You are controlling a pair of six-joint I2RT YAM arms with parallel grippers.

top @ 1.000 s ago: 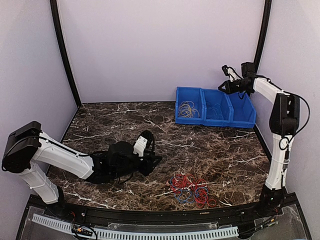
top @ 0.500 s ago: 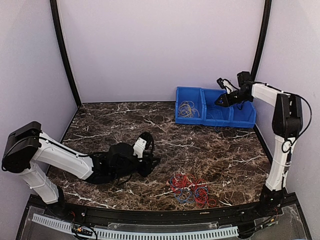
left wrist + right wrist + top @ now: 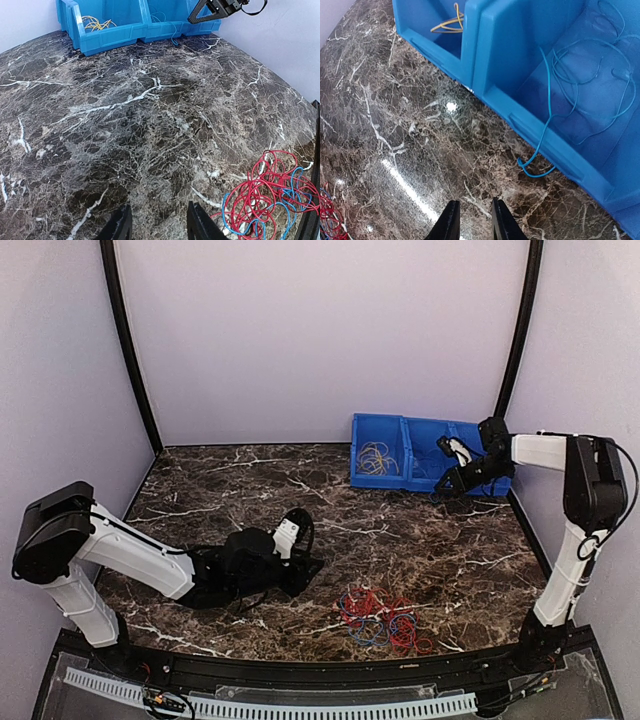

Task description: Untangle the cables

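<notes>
The tangle of red and blue cables (image 3: 385, 618) lies on the marble table near the front, right of centre. It shows at the lower right of the left wrist view (image 3: 272, 195). My left gripper (image 3: 305, 566) hovers low over the table left of the tangle, open and empty (image 3: 157, 226). My right gripper (image 3: 447, 482) hangs just in front of the blue bins, slightly open and empty (image 3: 474, 222). A blue cable (image 3: 580, 85) lies in the middle bin, one loop hanging over the front wall onto the table. A yellow cable (image 3: 375, 457) lies in the left bin.
Three joined blue bins (image 3: 384, 483) stand at the back right against the wall. Their front wall (image 3: 485, 65) is close beyond my right fingers. Purple walls and black corner posts enclose the table.
My right arm has come down from above the bins to just in front of them, over the table. My left arm has shifted slightly to the right.
</notes>
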